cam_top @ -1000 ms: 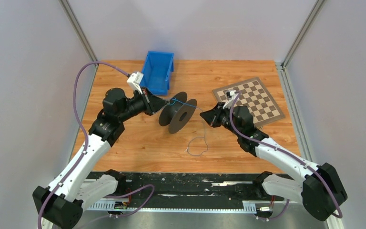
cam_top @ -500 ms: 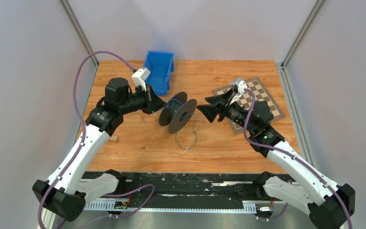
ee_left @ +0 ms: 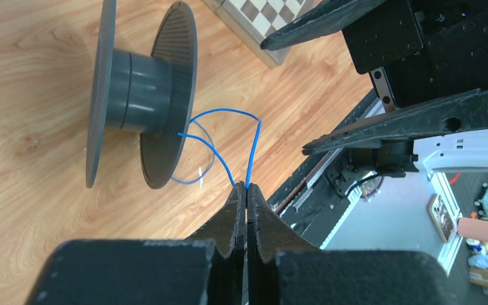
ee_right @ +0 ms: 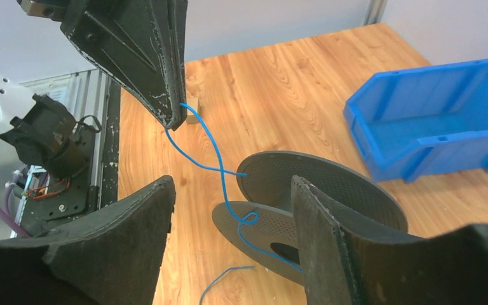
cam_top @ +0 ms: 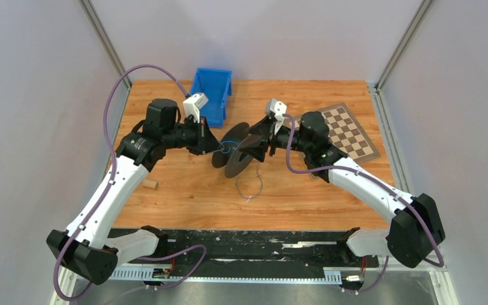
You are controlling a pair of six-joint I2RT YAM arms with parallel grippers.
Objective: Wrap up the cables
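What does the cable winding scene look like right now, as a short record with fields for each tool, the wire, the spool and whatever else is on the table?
left tool: shut, pinching the thin blue wire at its tips
right tool: open, holding nothing, close to the spool
spool: dark, on the table between the two tools
wire path: from the spool to the left tool, with a loose tail lying on the table on the spool's near side
other items: blue bin and chessboard at the far side

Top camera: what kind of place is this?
Most likely a robot lab test booth. A left arm and right arm are bolted at the edge of a wooden table, plain grey walls box it in, and a spool, blue bin and chessboard lie out.
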